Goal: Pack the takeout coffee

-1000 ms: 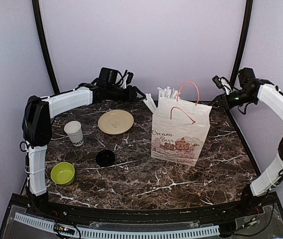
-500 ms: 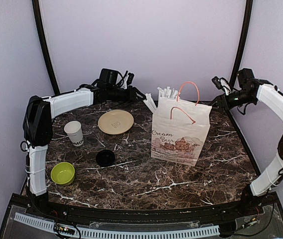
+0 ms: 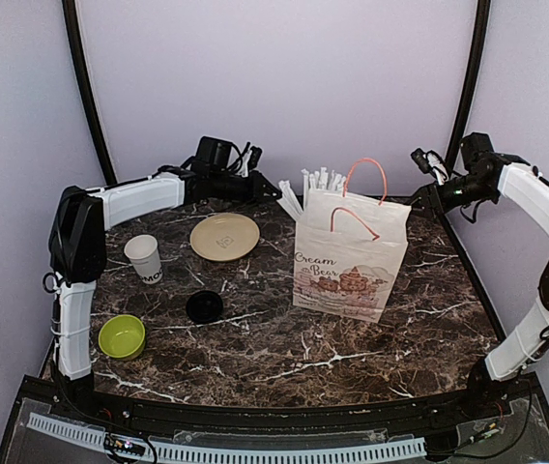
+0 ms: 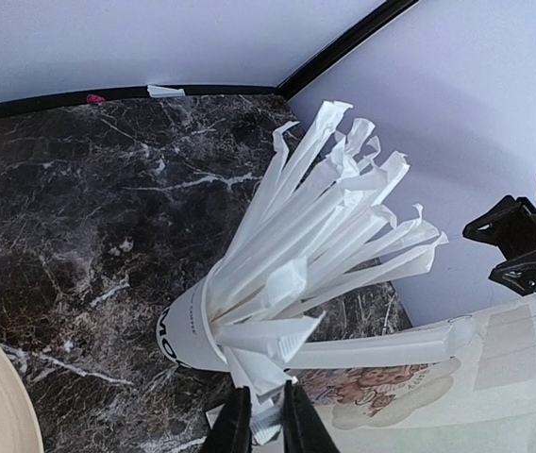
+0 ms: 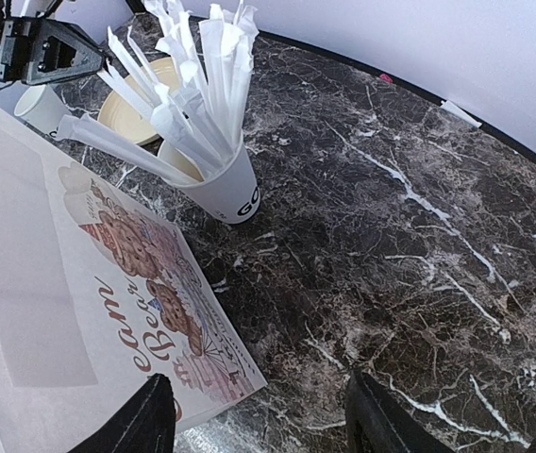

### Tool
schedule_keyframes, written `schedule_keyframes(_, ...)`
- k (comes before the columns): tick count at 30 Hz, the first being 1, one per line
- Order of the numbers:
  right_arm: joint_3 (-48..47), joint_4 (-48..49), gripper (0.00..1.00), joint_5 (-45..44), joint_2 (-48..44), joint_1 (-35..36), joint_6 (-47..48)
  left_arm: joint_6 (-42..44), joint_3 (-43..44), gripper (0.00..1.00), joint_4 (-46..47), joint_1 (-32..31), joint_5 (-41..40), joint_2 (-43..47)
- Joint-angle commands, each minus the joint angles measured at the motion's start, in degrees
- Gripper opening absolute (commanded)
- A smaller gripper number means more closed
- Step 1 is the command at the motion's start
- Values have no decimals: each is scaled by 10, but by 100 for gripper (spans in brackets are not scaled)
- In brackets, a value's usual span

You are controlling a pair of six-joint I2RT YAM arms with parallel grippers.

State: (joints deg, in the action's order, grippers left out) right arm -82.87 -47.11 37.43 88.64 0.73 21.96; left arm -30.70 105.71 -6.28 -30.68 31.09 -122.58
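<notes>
No lidded takeout coffee shows in any view. A white cup (image 4: 188, 330) crammed with paper-wrapped straws (image 4: 325, 236) stands at the back, behind the printed paper bag (image 3: 350, 256). My left gripper (image 4: 266, 425) reaches to it from the left, and its jaws pinch the tip of one wrapped straw at the cup's near side. In the top view that gripper (image 3: 273, 190) sits just left of the straws (image 3: 318, 180). My right gripper (image 5: 263, 420) hangs open over bare marble beside the bag's far right corner (image 5: 79, 311), holding nothing.
A lidless white printed cup (image 3: 144, 258) stands at the left, with a tan plate (image 3: 224, 236) behind it. A loose black lid (image 3: 204, 306) lies on the marble, and a green bowl (image 3: 122, 335) sits at the front left. The bag's pink handles (image 3: 366, 188) stick up.
My left gripper has barely moved, but its jaws have closed on a straw. The right arm has not moved.
</notes>
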Motion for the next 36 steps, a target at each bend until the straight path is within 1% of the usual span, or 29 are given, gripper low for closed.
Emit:
schedule_keyframes(1, -15, 5, 61, 2, 7, -1, 1, 8, 25, 13, -12, 3, 6, 19)
schedule_keyframes(7, -18, 6, 61, 4, 12, -1, 1, 27, 29, 9, -41, 2, -13, 55)
schedule_keyframes(17, -27, 0, 61, 7, 18, -2, 2, 66, 43, 6, -102, 2, -52, 116)
schedule_keyframes(20, -27, -1, 61, 6, 17, -1, 2, 81, 54, 2, -122, 2, -65, 141)
schedule_keyframes(24, -26, -1, 61, 5, 13, -2, 2, 108, 77, 0, -164, 2, -91, 177)
schedule_keyframes(26, -27, -1, 61, 3, 11, -1, 2, 124, 99, 0, -208, 2, -104, 193)
schedule_keyframes(28, -29, -3, 61, -2, 8, -2, 3, 134, 117, 0, -232, 2, -111, 215)
schedule_keyframes(31, -33, -4, 61, -10, 1, -1, 3, 142, 122, 0, -239, 2, -106, 258)
schedule_keyframes(33, -33, -4, 61, -14, -4, -1, 3, 142, 116, 0, -232, 2, -81, 293)
schedule_keyframes(36, -33, -4, 61, -17, -11, -2, 2, 132, 113, 0, -225, 2, -20, 333)
